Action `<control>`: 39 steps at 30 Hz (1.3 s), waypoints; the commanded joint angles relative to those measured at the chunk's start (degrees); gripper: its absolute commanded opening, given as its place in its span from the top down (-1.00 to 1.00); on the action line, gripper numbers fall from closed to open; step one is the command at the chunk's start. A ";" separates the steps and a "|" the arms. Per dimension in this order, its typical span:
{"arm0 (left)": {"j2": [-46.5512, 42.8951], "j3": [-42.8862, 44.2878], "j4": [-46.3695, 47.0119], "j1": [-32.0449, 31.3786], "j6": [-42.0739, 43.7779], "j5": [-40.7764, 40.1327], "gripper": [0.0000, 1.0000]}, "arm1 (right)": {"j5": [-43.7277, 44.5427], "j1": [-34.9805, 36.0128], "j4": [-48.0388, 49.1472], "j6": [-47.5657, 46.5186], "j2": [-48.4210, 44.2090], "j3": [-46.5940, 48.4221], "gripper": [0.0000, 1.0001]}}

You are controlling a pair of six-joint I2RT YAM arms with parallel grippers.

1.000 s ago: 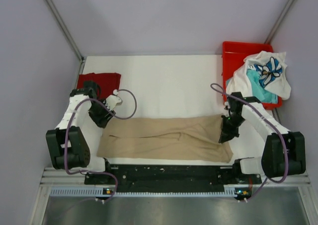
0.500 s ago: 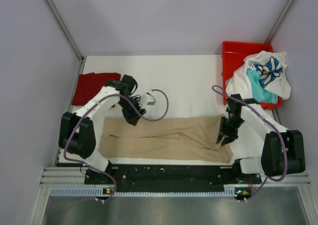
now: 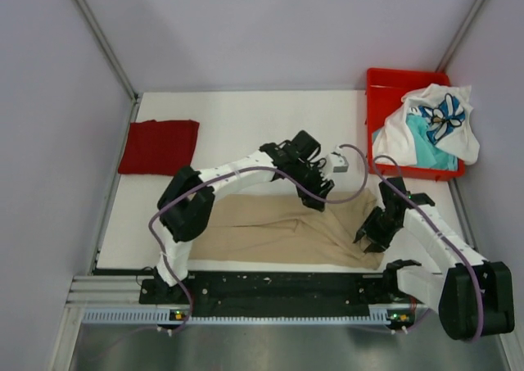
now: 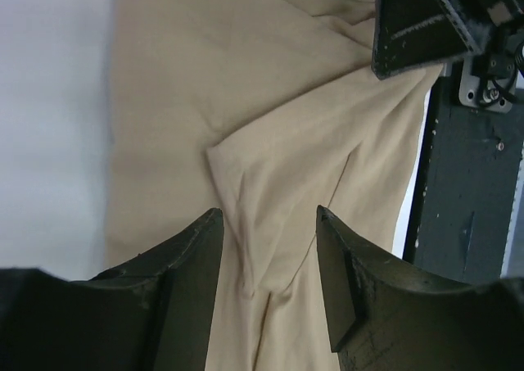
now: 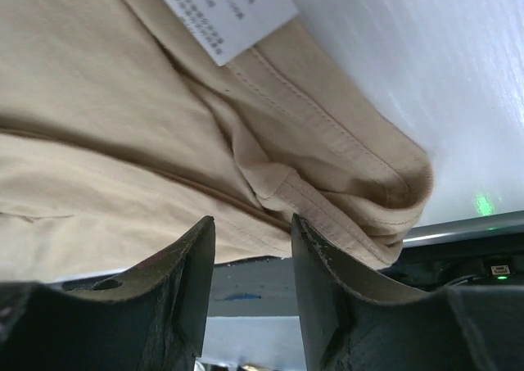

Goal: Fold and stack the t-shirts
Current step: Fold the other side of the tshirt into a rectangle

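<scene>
One tan shirt (image 3: 262, 236) lies folded lengthwise, creased; its printed label (image 5: 221, 11) shows from the right wrist, not from above. Left gripper (image 4: 268, 281) and right gripper (image 5: 252, 281): fingers spread, empty.

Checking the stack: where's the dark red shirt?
In the top view, the dark red shirt lies folded at the far left of the table, apart from the tan shirt.

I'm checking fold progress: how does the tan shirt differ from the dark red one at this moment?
The red shirt is folded into a compact rectangle, while the tan shirt is a long, wrinkled band, folded lengthwise only. The red shirt lies alone at the left side of the table, while the tan shirt stretches along the near edge. The red shirt is much smaller in outline than the tan shirt. Both are plain and lie flat on the table.
</scene>
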 commanded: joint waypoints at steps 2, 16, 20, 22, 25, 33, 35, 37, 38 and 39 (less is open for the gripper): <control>8.06 6.58 3.78 -3.10 -8.06 0.51 -0.08 | 1.72 -0.37 2.43 7.15 -5.09 -2.87 0.17; 14.05 9.41 2.11 -5.82 -5.96 -7.23 -0.01 | 2.15 -0.37 5.15 7.68 -5.18 -5.95 0.41; 14.40 8.71 1.40 -6.97 -4.99 -6.62 0.01 | 1.98 -0.37 5.33 7.51 -4.83 -5.95 0.75; 14.14 8.53 1.22 -7.15 -5.51 -5.21 0.16 | 1.63 -0.37 5.33 7.50 -5.27 -5.78 0.90; 13.79 8.79 1.22 -7.15 -6.22 -4.42 0.55 | 1.19 -0.37 5.15 7.50 -6.49 -5.42 1.00; 11.59 9.94 -1.15 -7.15 -5.43 -5.99 1.00 | 0.57 -0.37 1.90 5.66 -7.38 -3.84 1.00; 10.54 9.76 -1.50 -7.06 -5.51 -5.91 1.00 | 0.22 -0.37 0.41 5.14 -7.73 -3.05 0.96; 9.57 9.85 -1.24 -7.14 -5.78 -5.12 1.00 | -0.13 -0.37 -0.47 4.96 -8.25 -2.87 0.88; 9.39 10.37 -1.15 -7.15 -5.78 -4.42 1.00 | -0.39 -0.37 -0.47 4.96 -8.60 -3.22 0.85; 9.74 11.16 -1.67 -7.23 -5.78 -3.81 1.00 | -0.66 -0.37 -0.56 5.22 -8.69 -3.49 0.83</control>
